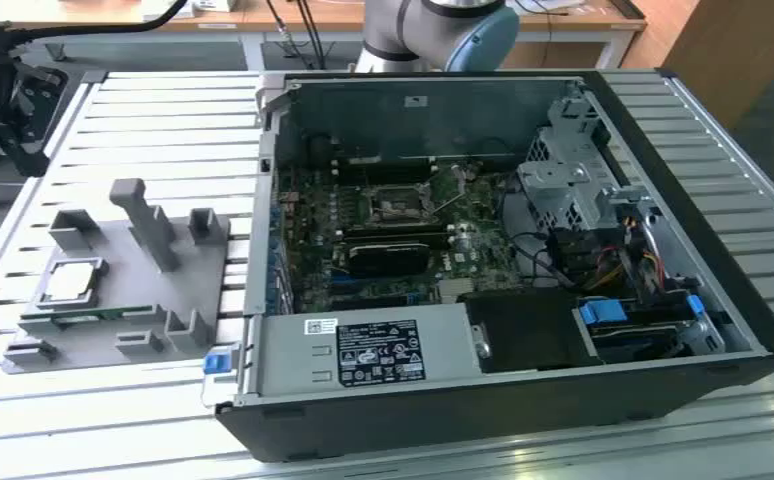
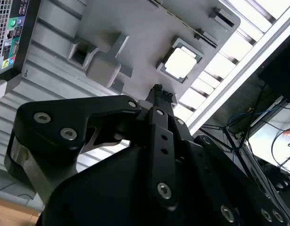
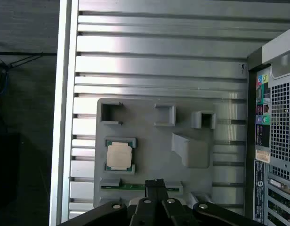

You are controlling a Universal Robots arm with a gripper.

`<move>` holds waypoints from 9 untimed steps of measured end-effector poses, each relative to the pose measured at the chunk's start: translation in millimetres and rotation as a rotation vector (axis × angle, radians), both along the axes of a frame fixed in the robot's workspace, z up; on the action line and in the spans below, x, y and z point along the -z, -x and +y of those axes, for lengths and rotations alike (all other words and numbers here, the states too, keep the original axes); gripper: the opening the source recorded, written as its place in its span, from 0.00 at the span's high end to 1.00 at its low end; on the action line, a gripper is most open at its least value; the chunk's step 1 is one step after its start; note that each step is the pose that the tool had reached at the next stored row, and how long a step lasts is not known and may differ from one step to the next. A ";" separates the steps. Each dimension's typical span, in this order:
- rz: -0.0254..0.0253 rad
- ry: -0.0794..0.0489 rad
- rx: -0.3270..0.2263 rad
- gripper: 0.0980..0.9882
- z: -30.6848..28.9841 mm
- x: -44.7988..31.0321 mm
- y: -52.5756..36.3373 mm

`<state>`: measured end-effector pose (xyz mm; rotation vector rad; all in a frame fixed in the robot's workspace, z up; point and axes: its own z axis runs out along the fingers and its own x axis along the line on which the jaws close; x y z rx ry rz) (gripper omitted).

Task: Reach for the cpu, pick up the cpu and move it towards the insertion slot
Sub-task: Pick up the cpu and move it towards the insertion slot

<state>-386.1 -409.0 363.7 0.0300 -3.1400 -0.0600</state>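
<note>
Evidently hung near the shiny silver square cpu, seated in the grey plastic fixture at eight o'clock from the silvery-framed insertion slot; black gripper closed, empty; likely wanted squaring to chip edges.

This is a robotics lab or test workshop set up for computer assembly. In the exterior view a counter of ribbed aluminium slats carries an opened desktop computer case lying on its side, with its motherboard and the insertion slot bared. At the exterior view's left a grey moulded fixture seats the cpu in its own recess, as a jig would. The base of a robot arm stands at the upper middle of the frame, with wooden desks and hanging cables behind it. In the second wrist view more loose cables run beyond the counter's edge.
</note>
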 end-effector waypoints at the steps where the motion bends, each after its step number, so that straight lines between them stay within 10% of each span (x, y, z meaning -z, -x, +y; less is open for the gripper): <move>1: -0.0001 0.000 0.000 0.99 0.0 0.0 0.0; 9: 0.0000 0.000 0.000 0.99 0.0 0.0 2.2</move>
